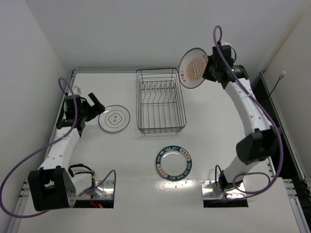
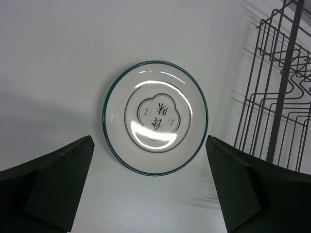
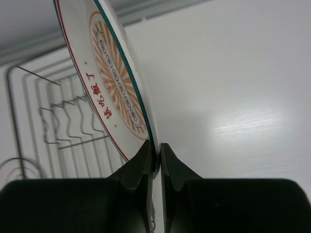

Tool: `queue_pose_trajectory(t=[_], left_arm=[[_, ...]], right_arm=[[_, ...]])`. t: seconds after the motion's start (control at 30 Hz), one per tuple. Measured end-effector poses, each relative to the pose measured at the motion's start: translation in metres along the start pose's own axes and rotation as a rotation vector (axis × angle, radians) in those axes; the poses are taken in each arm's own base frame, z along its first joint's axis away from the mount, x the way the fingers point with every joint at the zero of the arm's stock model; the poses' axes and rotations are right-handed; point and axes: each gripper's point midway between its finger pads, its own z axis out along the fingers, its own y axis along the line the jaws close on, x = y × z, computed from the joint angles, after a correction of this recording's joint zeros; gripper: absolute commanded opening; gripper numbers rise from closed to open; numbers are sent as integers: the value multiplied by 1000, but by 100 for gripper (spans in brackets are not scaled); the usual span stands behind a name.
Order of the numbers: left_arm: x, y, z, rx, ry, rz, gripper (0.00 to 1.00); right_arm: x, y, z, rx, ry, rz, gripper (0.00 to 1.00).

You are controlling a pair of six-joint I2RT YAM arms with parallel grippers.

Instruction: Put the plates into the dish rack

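Note:
My right gripper (image 1: 210, 68) is shut on the rim of the orange sunburst plate (image 1: 193, 68) and holds it on edge in the air, up and to the right of the dish rack (image 1: 160, 100). In the right wrist view the plate (image 3: 114, 82) rises from my pinched fingers (image 3: 146, 160), with the rack (image 3: 63, 126) below left. My left gripper (image 1: 92, 106) is open just left of the white plate with a thin dark ring (image 1: 114, 119), which lies flat; it shows in the left wrist view (image 2: 155, 116). The teal lettered-rim plate (image 1: 173, 163) lies flat in front of the rack.
The rack's wires (image 2: 279, 92) stand right of the white plate in the left wrist view. White walls enclose the table on the left, back and right. Cables (image 1: 29, 160) loop along both arms.

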Motion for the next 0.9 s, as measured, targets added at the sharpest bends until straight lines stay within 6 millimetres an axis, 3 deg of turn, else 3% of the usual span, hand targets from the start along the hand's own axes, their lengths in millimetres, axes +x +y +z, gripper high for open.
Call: queue_pose_trajectory(t=[0.13, 0.27, 0.9], left_arm=[[0, 0, 0, -1, 1, 0, 100], [1, 2, 2, -7, 7, -1, 100], [2, 5, 2, -24, 8, -1, 100]], right_arm=[[45, 0, 36, 109, 123, -108, 0], [76, 6, 53, 146, 207, -173, 0], [67, 47, 71, 278, 155, -316, 0]])
